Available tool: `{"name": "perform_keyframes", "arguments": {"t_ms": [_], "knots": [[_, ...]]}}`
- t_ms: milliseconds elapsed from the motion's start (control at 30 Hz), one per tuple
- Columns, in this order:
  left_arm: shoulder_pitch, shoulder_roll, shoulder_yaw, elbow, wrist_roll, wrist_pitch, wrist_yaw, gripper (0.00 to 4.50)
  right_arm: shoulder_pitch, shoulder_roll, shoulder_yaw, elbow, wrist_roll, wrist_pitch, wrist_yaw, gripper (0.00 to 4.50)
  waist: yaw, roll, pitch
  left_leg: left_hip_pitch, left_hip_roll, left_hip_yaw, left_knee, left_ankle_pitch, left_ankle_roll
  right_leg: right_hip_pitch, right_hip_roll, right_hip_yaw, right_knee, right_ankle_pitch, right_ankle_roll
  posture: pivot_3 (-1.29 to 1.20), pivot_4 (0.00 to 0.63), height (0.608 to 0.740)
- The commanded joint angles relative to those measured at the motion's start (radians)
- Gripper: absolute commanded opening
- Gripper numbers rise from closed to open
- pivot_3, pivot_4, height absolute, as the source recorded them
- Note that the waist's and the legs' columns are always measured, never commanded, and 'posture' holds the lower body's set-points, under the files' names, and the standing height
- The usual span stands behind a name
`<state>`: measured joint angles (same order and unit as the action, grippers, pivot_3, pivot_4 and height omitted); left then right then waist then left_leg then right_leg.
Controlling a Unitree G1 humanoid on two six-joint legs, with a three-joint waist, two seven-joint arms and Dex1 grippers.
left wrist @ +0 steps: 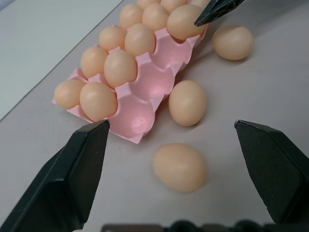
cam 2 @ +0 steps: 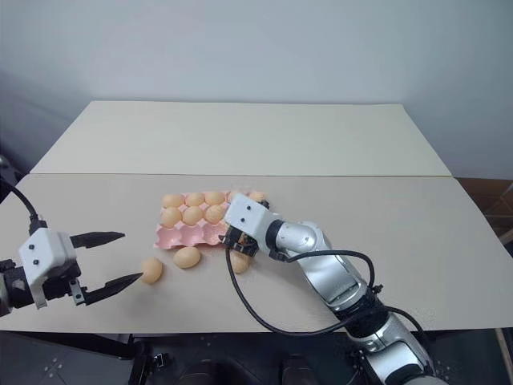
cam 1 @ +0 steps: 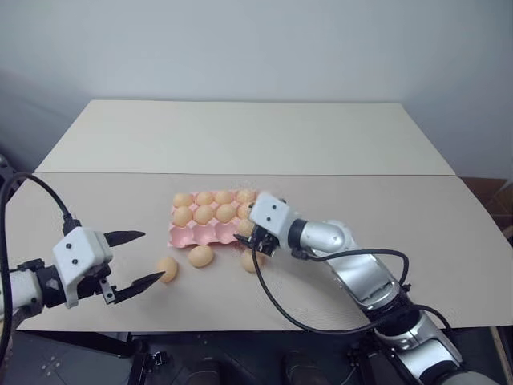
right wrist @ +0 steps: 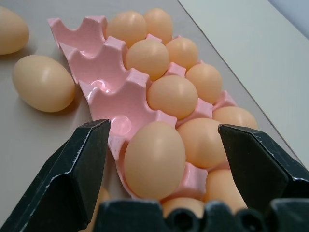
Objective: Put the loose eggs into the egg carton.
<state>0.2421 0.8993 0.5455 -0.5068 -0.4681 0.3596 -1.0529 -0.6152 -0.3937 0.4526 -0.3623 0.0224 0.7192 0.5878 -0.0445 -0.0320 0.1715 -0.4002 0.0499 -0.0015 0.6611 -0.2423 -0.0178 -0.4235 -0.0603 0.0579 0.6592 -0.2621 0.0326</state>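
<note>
pink egg carton (cam 1: 210, 233) partly hidden by right gripper (cam 1: 245, 237), jaws wide, empty.

Pink egg carton (cam 1: 210, 233) lies flat on table, far two rows filled, near row mostly empty. Three tan loose eggs (cam 1: 200, 256) lie just beside its near edge.

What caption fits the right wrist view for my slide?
Open right pincer straddles an egg seated in the pink egg carton; loose egg waits on the table.
</note>
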Motion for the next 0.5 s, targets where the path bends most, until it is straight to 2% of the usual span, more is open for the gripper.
{"name": "perform_keyframes", "arguments": {"t_ms": [33,200,367,500], "knots": [[0.010,0.025,0.023,0.001,-0.036,0.012,-0.042,4.50,-0.003,-0.072,-0.090,-0.172,0.097,0.145,0.093,4.17,0.001,0.000,0.000,0.000,0.000,0.000,0.000,0.000,0.000,0.000,0.000,0.000,0.000,0.000,0.000,0.00,0.150,0.740],[0.039,0.055,0.020,0.029,-0.004,0.005,-0.074,4.50,0.019,-0.201,-0.173,-0.302,0.239,0.328,0.196,4.17,0.001,0.000,0.000,0.001,0.000,0.000,0.000,0.000,0.000,0.001,0.000,0.000,-0.001,0.000,0.000,0.00,0.150,0.740],[0.047,0.070,0.032,0.051,-0.001,-0.009,-0.098,4.50,0.089,-0.346,-0.208,-0.361,0.296,0.309,0.262,4.17,0.002,0.000,0.000,0.001,0.000,0.000,0.000,0.000,0.000,0.001,0.000,0.000,-0.002,0.000,0.000,0.00,0.150,0.740],[0.043,0.083,0.032,0.065,0.006,-0.015,-0.112,4.50,0.102,-0.383,-0.209,-0.361,0.309,0.288,0.265,4.17,-0.001,-0.001,0.000,0.002,0.000,0.000,0.000,0.000,0.000,0.001,0.000,0.000,-0.001,0.000,0.000,0.00,0.150,0.740]]}}
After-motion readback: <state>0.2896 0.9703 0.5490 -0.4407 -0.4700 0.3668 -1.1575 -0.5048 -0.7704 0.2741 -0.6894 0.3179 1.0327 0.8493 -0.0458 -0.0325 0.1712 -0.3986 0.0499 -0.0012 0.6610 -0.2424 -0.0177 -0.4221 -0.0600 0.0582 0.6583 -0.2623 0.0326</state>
